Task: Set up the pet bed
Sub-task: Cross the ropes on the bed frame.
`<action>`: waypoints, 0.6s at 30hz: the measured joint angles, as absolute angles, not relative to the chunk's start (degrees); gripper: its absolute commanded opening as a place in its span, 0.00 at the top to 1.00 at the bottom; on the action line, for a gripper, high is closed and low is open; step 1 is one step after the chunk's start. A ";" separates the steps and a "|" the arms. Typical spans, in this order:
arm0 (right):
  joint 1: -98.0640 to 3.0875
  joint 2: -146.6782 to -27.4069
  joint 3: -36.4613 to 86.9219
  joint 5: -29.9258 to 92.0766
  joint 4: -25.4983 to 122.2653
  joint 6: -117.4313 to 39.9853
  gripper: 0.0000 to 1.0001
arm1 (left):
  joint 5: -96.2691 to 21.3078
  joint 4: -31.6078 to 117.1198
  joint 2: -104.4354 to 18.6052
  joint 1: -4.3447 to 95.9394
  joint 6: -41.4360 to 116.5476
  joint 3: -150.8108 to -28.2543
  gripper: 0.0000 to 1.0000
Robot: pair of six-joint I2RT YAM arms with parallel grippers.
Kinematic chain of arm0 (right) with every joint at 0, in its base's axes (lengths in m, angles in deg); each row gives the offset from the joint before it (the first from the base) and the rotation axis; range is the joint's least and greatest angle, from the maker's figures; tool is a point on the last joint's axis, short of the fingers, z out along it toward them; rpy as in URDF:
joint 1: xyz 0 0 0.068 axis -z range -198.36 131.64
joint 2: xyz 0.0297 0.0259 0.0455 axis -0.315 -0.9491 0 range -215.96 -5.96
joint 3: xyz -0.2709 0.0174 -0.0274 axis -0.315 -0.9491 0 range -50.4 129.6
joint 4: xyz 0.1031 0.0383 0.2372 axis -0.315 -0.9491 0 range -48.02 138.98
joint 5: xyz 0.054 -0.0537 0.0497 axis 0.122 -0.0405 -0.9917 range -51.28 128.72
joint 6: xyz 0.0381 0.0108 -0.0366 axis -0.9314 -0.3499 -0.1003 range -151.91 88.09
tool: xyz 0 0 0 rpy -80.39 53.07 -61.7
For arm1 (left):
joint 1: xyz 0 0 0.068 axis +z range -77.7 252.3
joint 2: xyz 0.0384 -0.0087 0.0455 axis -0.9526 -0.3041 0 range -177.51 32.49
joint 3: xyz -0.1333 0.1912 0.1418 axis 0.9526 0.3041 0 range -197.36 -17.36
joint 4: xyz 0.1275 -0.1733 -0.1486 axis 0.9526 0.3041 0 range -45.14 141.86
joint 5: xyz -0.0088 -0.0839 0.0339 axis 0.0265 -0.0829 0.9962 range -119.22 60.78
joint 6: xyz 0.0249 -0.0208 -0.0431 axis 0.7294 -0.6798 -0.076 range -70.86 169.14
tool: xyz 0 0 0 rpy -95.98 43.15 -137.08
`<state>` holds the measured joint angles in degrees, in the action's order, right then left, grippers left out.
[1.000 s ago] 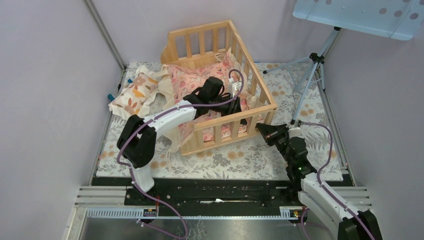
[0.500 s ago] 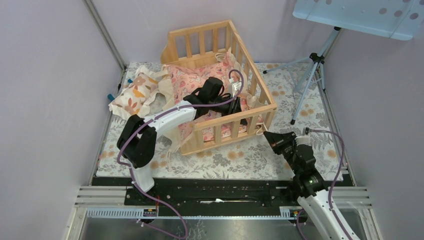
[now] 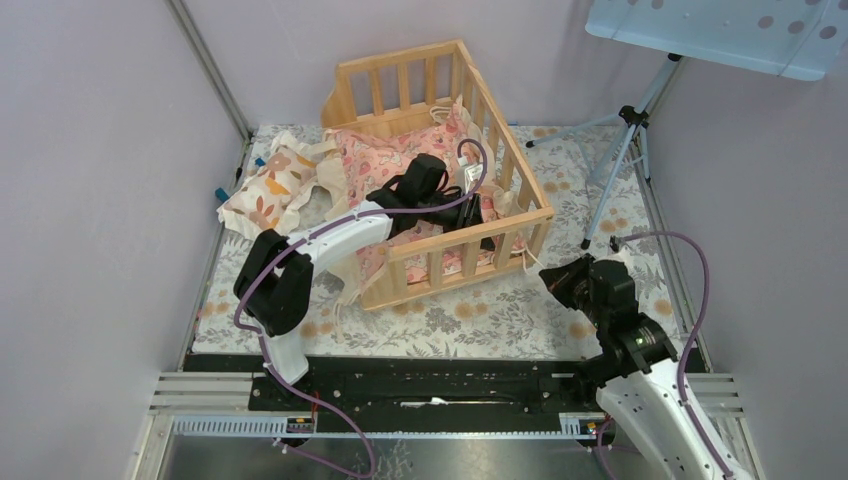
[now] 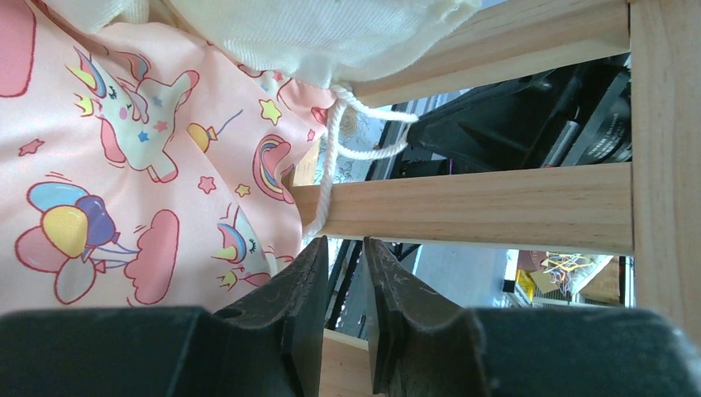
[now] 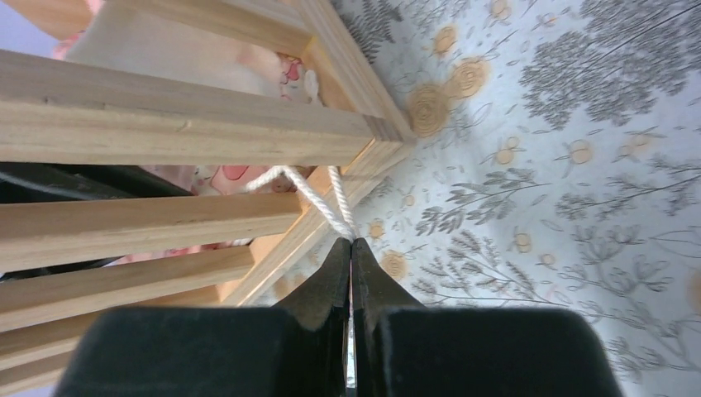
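Surface: white tabletop cloth [image 3: 480,320], grey-leaf and yellow-flower print | On it: light natural-wood slatted pet bed [image 3: 470,232] | Left of pet bed: small cream pillow, orange leaf prints [image 3: 262,190] | Pet bed's left side: cream cushion ruffle [image 3: 330,180] spilling onto cloth

Pet bed [image 3: 400,58] matt bare wood, cushion [image 4: 124,165] smooth printed cloth, cord [image 5: 312,201] twisted wht fibre

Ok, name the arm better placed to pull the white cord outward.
Probably right: the right tool is shut on the white cord outside the pet bed; the left tool sits inside it, jaws apart.
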<state>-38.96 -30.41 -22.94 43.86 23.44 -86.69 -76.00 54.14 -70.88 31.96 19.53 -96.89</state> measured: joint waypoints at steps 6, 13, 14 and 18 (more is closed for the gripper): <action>-38.96 -36.20 -15.31 47.95 16.53 -80.44 1.00 | -75.98 54.25 -70.88 31.96 19.73 -96.89 0.76; -38.96 -41.14 -7.31 51.80 10.83 -74.50 0.98 | -75.98 54.27 -71.54 31.96 20.14 -96.89 0.76; -38.96 -42.01 -6.20 52.23 10.17 -73.64 0.93 | -75.98 54.31 -71.62 31.96 20.16 -96.89 0.76; -38.96 -44.86 -2.40 53.22 8.01 -70.63 0.87 | -75.98 54.36 -71.65 31.96 20.19 -96.89 0.76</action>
